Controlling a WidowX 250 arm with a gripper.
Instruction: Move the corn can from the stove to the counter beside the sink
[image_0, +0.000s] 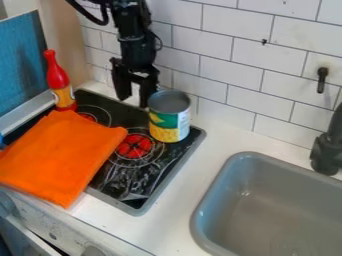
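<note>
While the cylindrical metal can with a green, white and yellow label stands upright on the glossy black stovetop, near its back right corner, the black two-finger tool hangs just left of its rim. The tool's fingers are parted with nothing between them; whether one touches the can I cannot tell. This looks like positioning beside the can, not a hold; gripping it would call for bringing the parted fingers around its wall or over its rim. Left of the can lies a soft, flat orange cloth, overhanging the stove's front. Behind it rises a smooth, slim-necked red bottle. A grey, round-cornered sink is set into the pale surface.
</note>
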